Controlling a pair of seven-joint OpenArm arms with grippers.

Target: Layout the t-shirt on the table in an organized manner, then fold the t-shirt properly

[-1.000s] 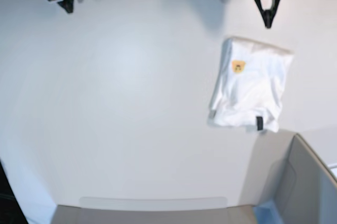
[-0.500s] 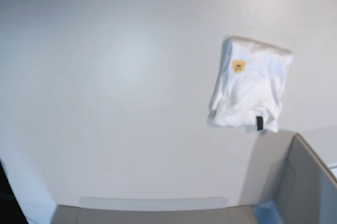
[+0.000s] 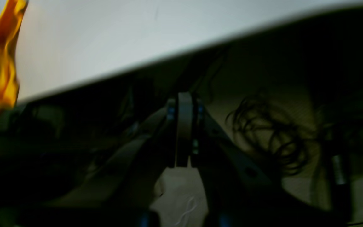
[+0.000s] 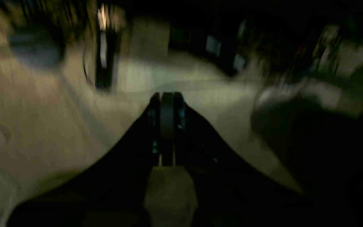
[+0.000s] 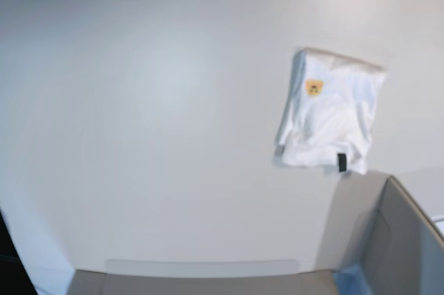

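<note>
The t-shirt (image 5: 331, 116) lies folded into a compact, roughly rectangular packet on the right half of the white worktop (image 5: 159, 114), flat on the surface. A small orange-yellow print patch faces up near its far left corner, and a small black tag sits at its near edge. The near right corner of the packet lies just beside the grey box (image 5: 395, 239) at the worktop's near right corner.

Neither arm appears in the base view. In the left wrist view, the left hand (image 3: 184, 132) has its jaws pressed together with nothing between them; it is off the worktop, whose edge crosses the upper part of the view. In the blurred right wrist view, the right hand (image 4: 166, 129) likewise has its jaws together and holds nothing.
</note>
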